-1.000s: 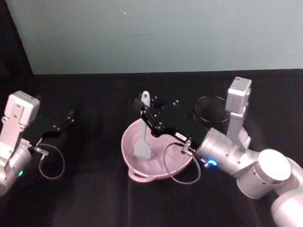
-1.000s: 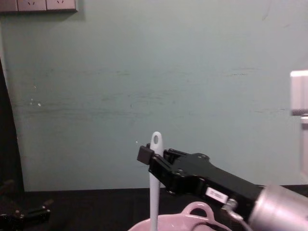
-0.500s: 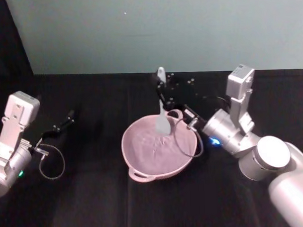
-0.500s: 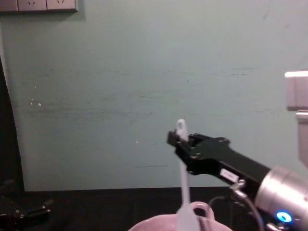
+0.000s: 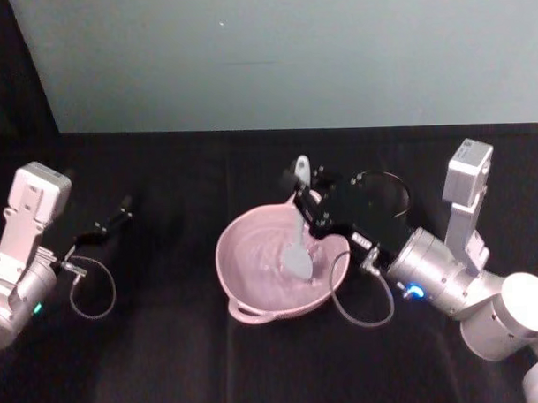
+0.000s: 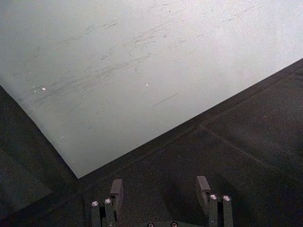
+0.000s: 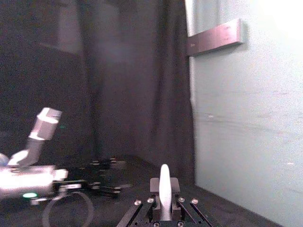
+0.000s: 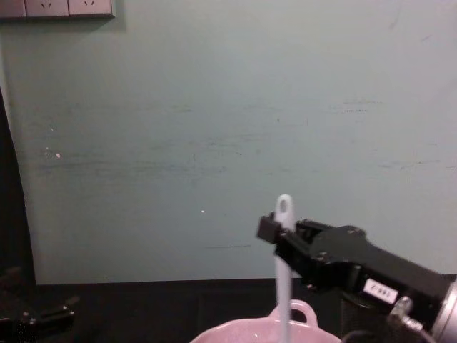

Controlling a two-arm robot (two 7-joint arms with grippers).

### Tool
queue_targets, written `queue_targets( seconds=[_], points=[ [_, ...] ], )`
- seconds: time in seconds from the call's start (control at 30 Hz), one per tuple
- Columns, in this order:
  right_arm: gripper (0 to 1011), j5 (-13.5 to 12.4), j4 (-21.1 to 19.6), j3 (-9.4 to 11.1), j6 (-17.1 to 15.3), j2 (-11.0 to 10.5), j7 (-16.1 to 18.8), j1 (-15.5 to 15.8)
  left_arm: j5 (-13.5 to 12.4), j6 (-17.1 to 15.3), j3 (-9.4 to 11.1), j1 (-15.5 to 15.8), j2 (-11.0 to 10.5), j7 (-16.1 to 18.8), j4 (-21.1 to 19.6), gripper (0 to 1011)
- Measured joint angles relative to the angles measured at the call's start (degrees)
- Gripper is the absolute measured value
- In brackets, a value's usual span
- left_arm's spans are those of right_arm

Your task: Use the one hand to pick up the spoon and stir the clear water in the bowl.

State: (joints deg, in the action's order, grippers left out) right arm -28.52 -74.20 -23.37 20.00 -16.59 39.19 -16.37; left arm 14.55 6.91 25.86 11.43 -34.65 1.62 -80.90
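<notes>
Head view: your black angular right gripper (image 5: 306,193) on its silver cylindrical wrist reaches over the pale pink glossy bowl (image 5: 232,252) from the right. It is clamped on the upper handle of the long slim white plastic spoon (image 5: 298,229). The spoon stands near upright, hole end up, with its scoop down inside the bowl, right of centre. A black wire-mesh cup (image 5: 385,176) sits just behind the gripper. Your left gripper (image 5: 112,219) is parked well apart on the left, over the black tabletop (image 5: 168,346).

Left wrist view: the left gripper (image 6: 159,188) has its jaws spread and nothing between them.

Right wrist view: the spoon (image 7: 164,187) handle rises straight up out of the closed right gripper (image 7: 164,208), pinched at the centre.

Chest view: the right gripper (image 8: 283,234) comes in from the right, its jaws tight on the spoon (image 8: 283,286) just under the hole. The shaft drops in front of the bowl's far rim, across its loop handle.

Progress: pickup looks done and the scoop is in the bowl, so you're in the stirring step. What's left is circling the scoop through the water. You can't tell from here how much stirring has been done.
</notes>
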Motion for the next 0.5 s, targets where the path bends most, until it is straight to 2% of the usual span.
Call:
queue_targets(
  seconds=[0.17,0.33,0.5],
  points=[
    [119,-0.73,-0.64,-1.81,-0.01,1.01,0.94,0.25,0.00,0.00,0.00,0.00,0.00,0.00,0.00,1011],
    [120,-0.16,3.19,-3.35,1.40,3.94,0.46,-2.12,0.00,0.00,0.00,0.00,0.00,0.00,0.00,1011],
    [119,0.62,8.05,-3.22,3.17,6.68,-1.11,-5.25,0.00,0.00,0.00,0.00,0.00,0.00,0.00,1011]
  ],
)
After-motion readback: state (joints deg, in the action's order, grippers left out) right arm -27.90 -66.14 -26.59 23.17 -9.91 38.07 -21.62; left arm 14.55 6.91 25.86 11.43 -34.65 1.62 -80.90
